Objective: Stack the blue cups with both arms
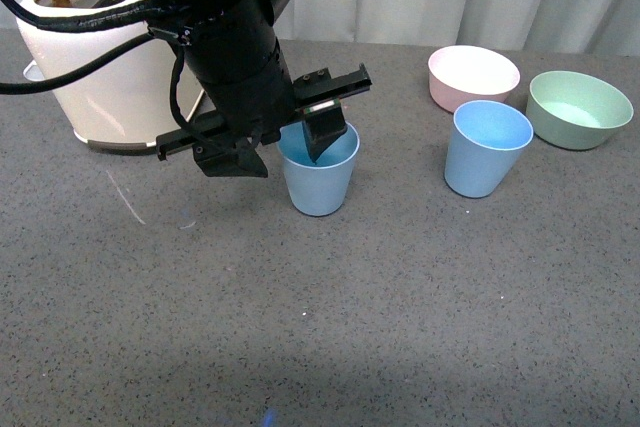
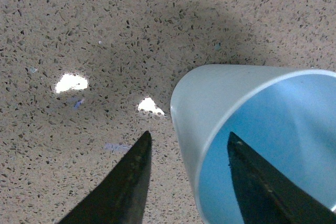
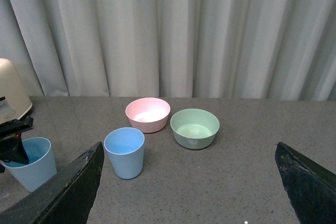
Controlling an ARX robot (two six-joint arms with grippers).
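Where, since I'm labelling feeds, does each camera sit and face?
Front: robot's body, facing the grey speckled table; left gripper astride a light blue plastic tumbler.
Left wrist: left arm, looking down; one black finger inside that tumbler, one outside.
Right wrist: right arm, facing the white curtain; open right gripper frames the view.
All share that tumbler.

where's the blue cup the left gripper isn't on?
Front view: the free blue cup stands right of centre, just in front of the pink bowl and left of the green bowl.

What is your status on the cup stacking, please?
Left gripper open, straddling wall of left cup. Right gripper open, empty. Right cup free, by pink bowl.
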